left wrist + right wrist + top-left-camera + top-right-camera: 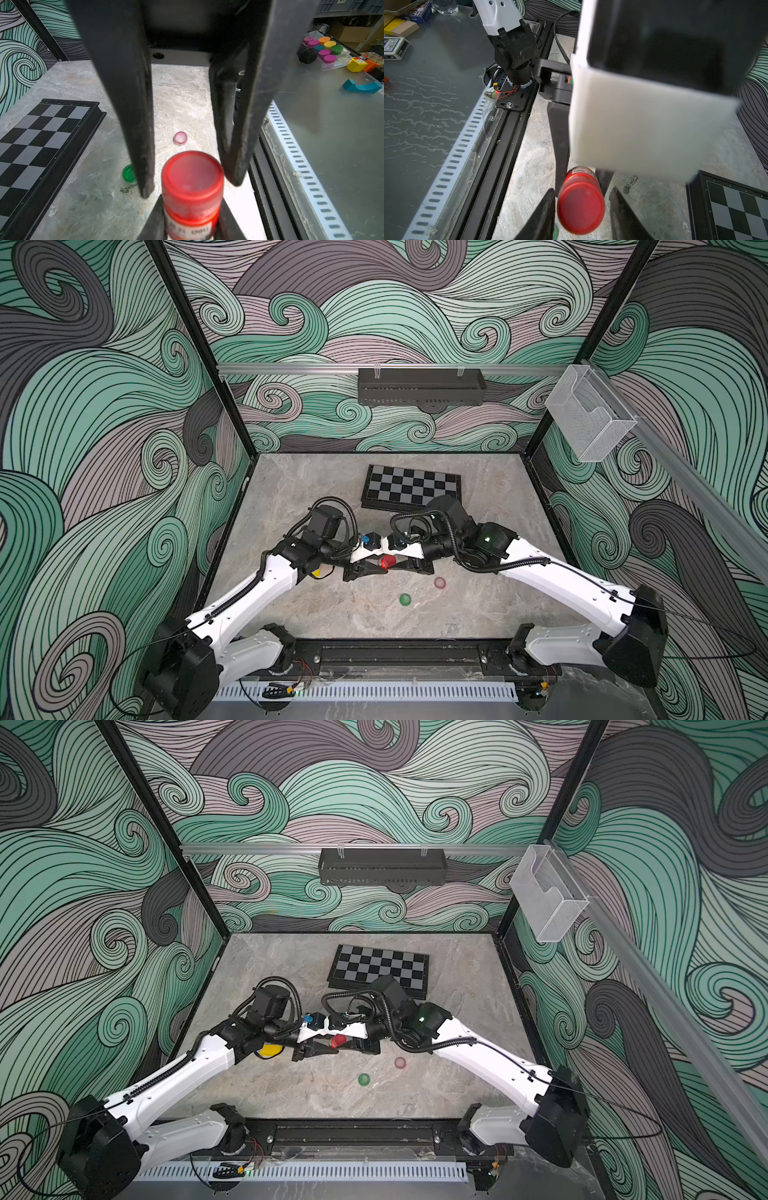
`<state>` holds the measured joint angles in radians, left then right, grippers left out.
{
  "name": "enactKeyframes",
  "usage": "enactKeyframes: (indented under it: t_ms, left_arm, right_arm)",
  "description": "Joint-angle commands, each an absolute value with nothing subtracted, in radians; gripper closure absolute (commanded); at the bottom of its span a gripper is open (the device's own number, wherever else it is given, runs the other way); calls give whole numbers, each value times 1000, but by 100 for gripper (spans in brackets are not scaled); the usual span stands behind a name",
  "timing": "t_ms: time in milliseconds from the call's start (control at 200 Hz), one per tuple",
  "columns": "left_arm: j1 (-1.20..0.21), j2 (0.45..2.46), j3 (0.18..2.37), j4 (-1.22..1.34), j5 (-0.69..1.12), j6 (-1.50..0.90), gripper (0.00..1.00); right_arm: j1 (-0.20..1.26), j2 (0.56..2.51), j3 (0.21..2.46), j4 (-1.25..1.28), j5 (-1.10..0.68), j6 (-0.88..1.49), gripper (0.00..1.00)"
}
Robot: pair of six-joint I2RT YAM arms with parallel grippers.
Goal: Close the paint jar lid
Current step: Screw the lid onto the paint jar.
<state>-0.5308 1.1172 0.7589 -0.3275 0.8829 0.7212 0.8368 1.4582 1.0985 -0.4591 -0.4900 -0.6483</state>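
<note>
A small red paint jar [387, 561] [338, 1040] with a white label is held at the middle of the table, between the two arms. My left gripper [191, 202] [379, 566] is shut on the jar's body [190, 220] below the lid. The red lid [192, 176] [580, 209] sits on the jar's mouth. My right gripper [582, 190] [397, 564] straddles the lid. One of its fingers [548, 207] touches the lid's side. A gap remains between the lid and the other finger [620, 207].
A green cap [405, 599] [128, 173] and a pink cap [439, 582] [180, 138] lie on the marble table nearer the front. A folded chessboard [411, 489] lies behind the arms. A yellow object [270, 1050] shows under the left arm.
</note>
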Motion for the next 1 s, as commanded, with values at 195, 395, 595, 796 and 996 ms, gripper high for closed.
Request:
enactKeyframes:
  t_ms: [195, 395, 595, 796, 996]
  left_arm:
    - [-531, 1092, 784, -287, 897, 707, 74]
    - [-531, 1076, 763, -217, 868, 663, 74]
    - [-531, 1041, 730, -129, 817, 609, 74]
    - [-531, 1000, 692, -41, 746, 573, 74]
    - [-531, 970, 668, 5, 681, 555, 74]
  right_arm:
    - [842, 1494, 1107, -435, -477, -644, 69]
    - [852, 1508, 1100, -389, -427, -535, 88]
    - [875, 1529, 1104, -350, -326, -377, 89]
    - [890, 1567, 1156, -335, -241, -109, 96]
    - [948, 1632, 1275, -456, -115, 183, 100]
